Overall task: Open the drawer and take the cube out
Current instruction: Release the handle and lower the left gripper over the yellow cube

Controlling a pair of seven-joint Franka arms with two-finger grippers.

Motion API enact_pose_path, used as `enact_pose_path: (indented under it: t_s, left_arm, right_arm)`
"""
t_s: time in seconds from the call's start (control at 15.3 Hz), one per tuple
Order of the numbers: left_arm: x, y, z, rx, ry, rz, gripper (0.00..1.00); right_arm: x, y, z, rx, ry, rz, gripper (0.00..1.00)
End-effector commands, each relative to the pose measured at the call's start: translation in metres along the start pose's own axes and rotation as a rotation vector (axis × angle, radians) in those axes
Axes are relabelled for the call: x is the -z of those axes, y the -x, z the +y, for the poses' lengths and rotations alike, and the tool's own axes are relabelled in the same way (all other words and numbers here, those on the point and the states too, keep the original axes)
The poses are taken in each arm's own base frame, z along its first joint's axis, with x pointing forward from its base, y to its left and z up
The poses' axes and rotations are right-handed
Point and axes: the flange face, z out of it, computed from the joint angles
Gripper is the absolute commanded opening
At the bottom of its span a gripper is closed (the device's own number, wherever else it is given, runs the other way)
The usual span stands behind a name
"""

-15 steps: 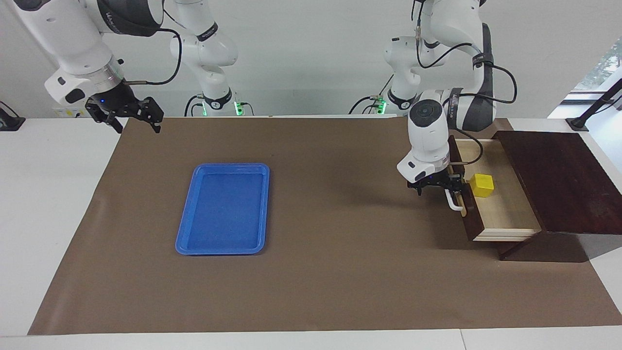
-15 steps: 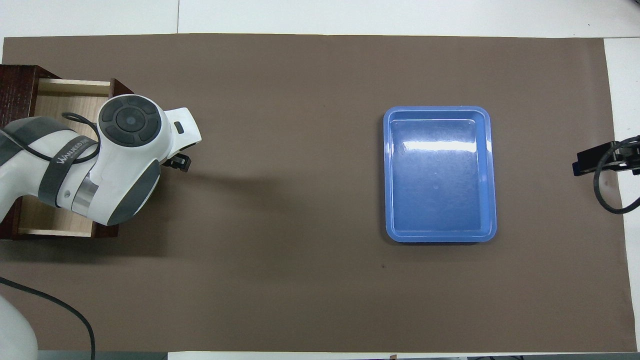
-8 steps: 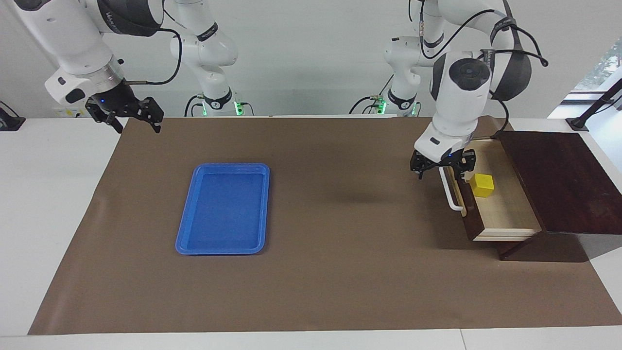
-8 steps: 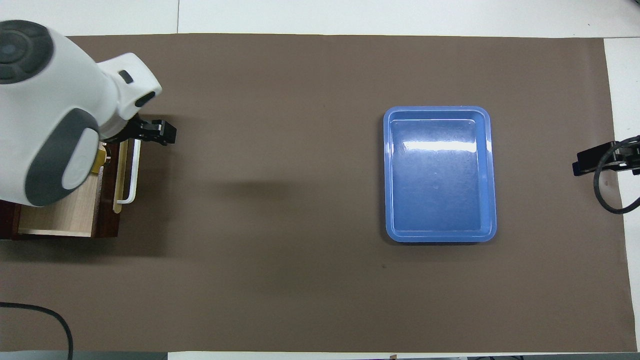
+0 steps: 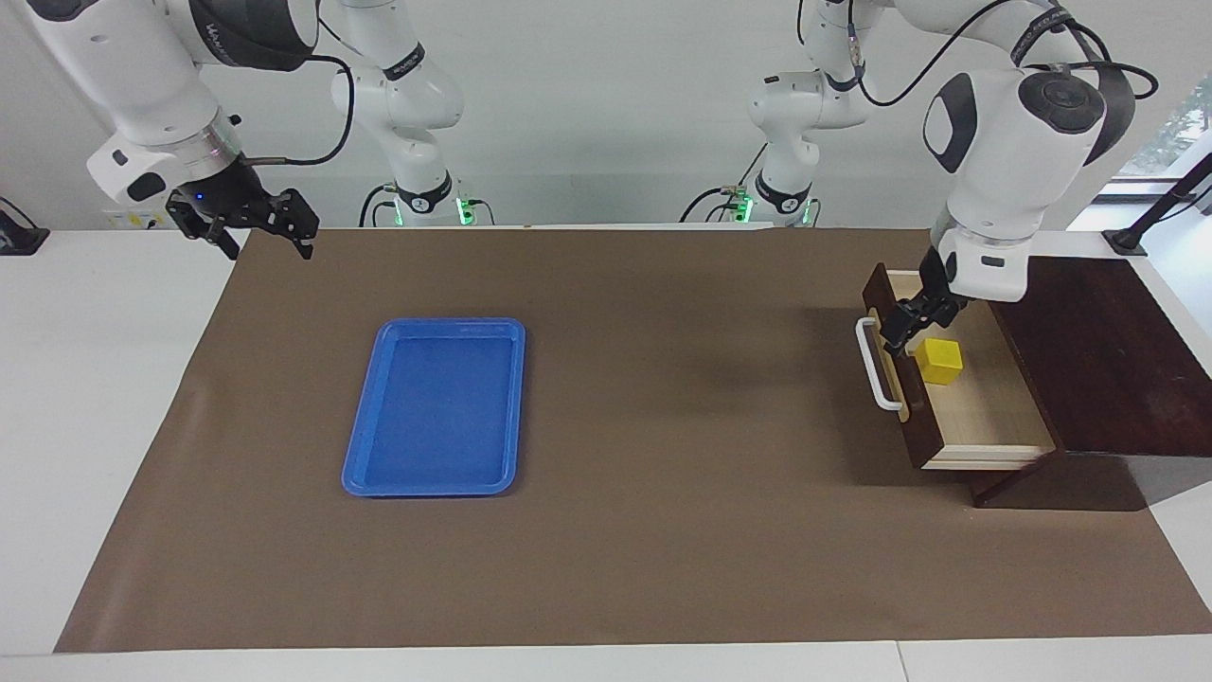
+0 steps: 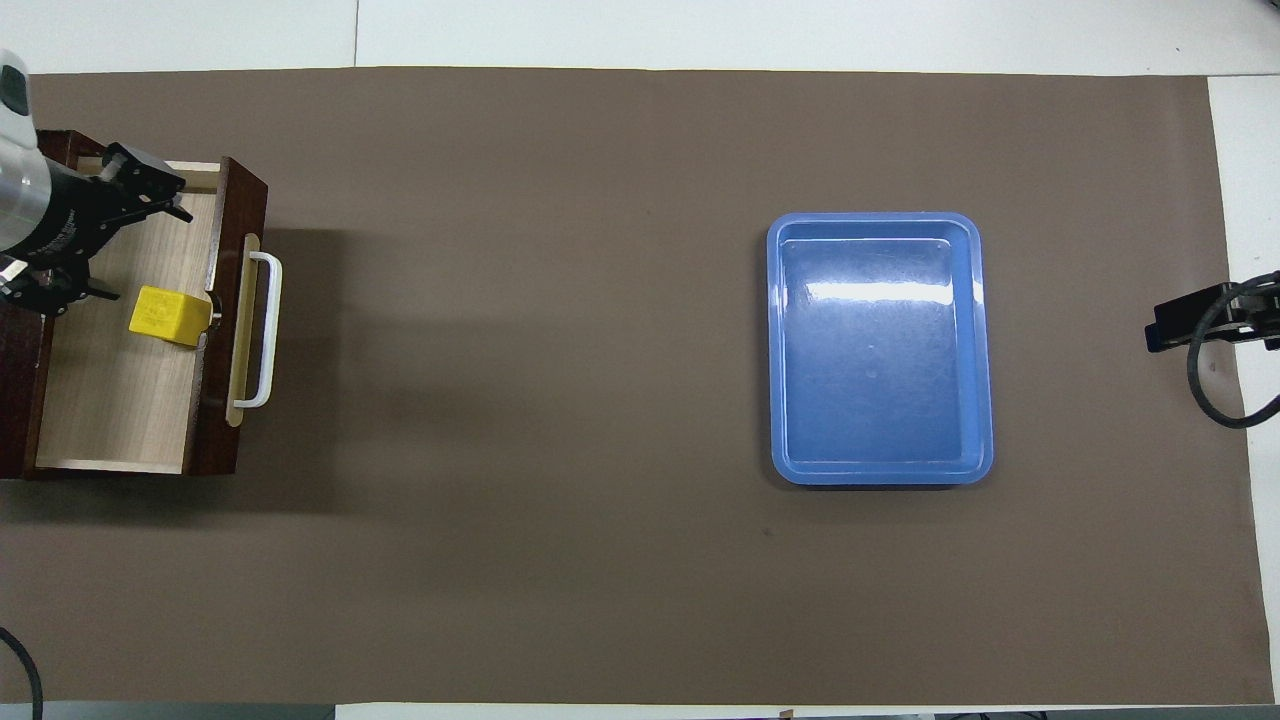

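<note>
The drawer (image 5: 911, 417) stands pulled out of its dark wooden box (image 5: 1089, 350) at the left arm's end of the table, white bar handle (image 5: 876, 365) toward the table's middle. The yellow cube (image 5: 938, 361) sits on the pale wood inside, against the drawer front. My left gripper (image 5: 906, 333) hangs open over the drawer's inside, well above the cube, not touching it. In the overhead view the left gripper (image 6: 125, 245) is over the drawer (image 6: 222, 200) with its fingers spread. My right gripper (image 5: 251, 225) waits open and empty.
A flat blue tray (image 5: 436, 407) lies on the brown mat (image 5: 663, 530) toward the right arm's end of the table; it also shows in the overhead view (image 6: 880, 350). The right gripper (image 6: 1200, 320) hangs by the mat's edge there.
My left gripper has moved away from the drawer handle, risen, and swung over the open drawer's inside well above the cube. The drawer stays open. The right arm has not moved.
</note>
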Motion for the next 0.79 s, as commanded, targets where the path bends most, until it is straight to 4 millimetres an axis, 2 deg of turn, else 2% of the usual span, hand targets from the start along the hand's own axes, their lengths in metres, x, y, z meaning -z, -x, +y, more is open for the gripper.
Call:
enact_pose_path:
  t_s: [0.0,0.07,0.26,0.52,0.72]
  left_arm:
    - [-0.023,-0.017,-0.014,0.203,0.001,-0.026,1.0]
    - [-0.032,-0.025,-0.021,0.276,0.002,-0.025,1.0]
    - [-0.052,-0.032,-0.033,0.347,-0.008,-0.03,1.0]
    - [-0.072,-0.03,-0.045,0.376,-0.021,-0.034,1.0]
    - [-0.078,-0.026,-0.048,0.407,-0.017,-0.03,1.0]
  right_arm:
    - [0.002,0.001,0.001,0.0,-0.022,0.012,1.0]
    - [0.002,0.001,0.002,-0.003,-0.022,0.012,1.0]
    - [0.001,0.0,0.003,-0.011,-0.023,0.01,1.0]
    - [0.002,0.001,0.001,-0.037,-0.022,0.013,1.0]
    - [0.002,-0.001,-0.002,-0.033,-0.022,0.016,1.0]
